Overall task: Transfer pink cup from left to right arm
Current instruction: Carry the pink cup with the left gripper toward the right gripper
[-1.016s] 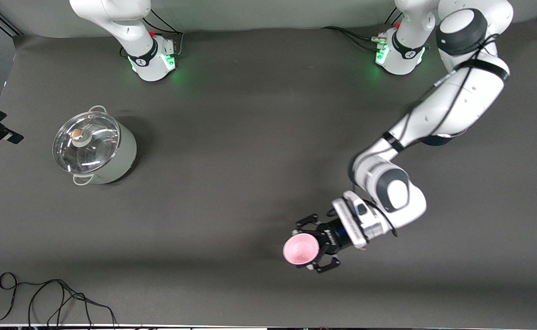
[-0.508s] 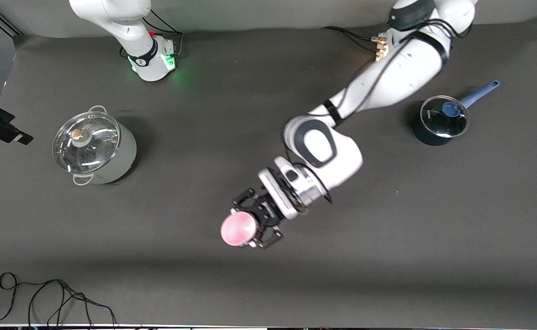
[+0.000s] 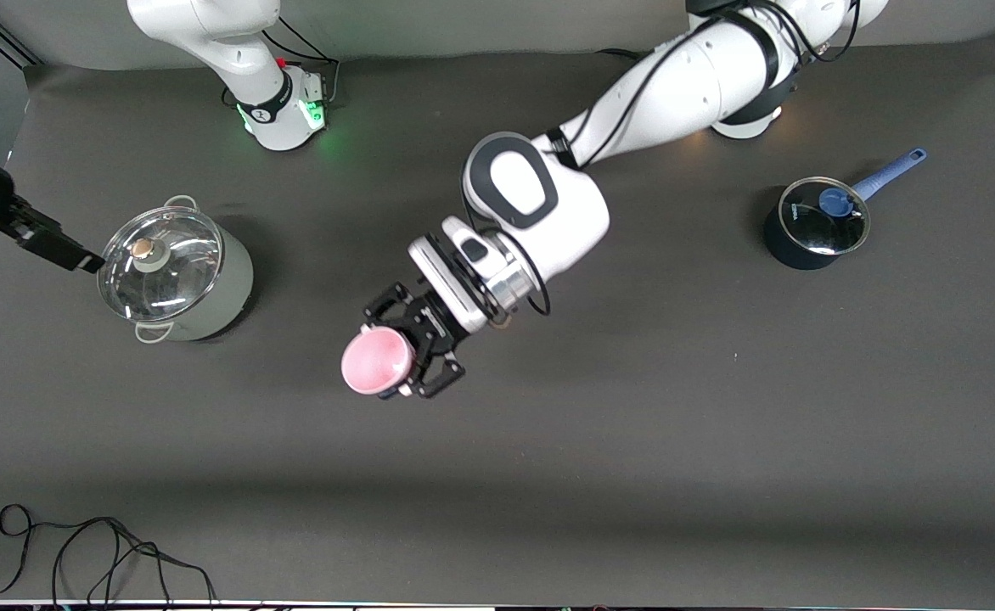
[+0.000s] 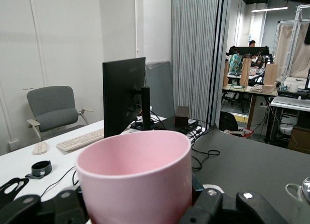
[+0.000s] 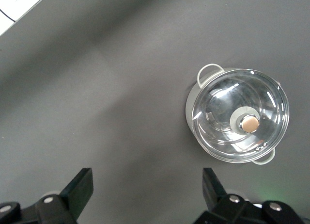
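A: Over the middle of the table (image 3: 633, 441), what was the left gripper (image 3: 397, 352) doing?

B: It was clamped on the pink cup (image 3: 377, 361), held up in the air with the cup's mouth turned toward the front camera. In the left wrist view the cup (image 4: 135, 178) filled the space between the jaws, which pressed on its sides.

A: And the right gripper (image 5: 145, 192)?

B: Its fingers stood wide apart, holding nothing. The right wrist view looked straight down on the grey lidded pot (image 5: 237, 116), so it was high over the right arm's end of the table, well apart from the cup.

A: How should the handover go, in your judgement?

B: The left arm should hold the cup steady, leaving a free band of wall clear of its own fingers. The right gripper should come in open, straddle that band, close firmly, and only then should the left let go. A smooth tapered tumbler could slip toward its narrow end, so the squeeze ought to be square across it.

A: What couldn't you make out?

B: Most of the right arm was cut off in the front view; its white base and shoulder showed, and a dark part near the pot (image 3: 177, 276). The cup's base was hidden by the left gripper. The blue saucepan (image 3: 816, 222) sat at the left arm's end, out of the way.
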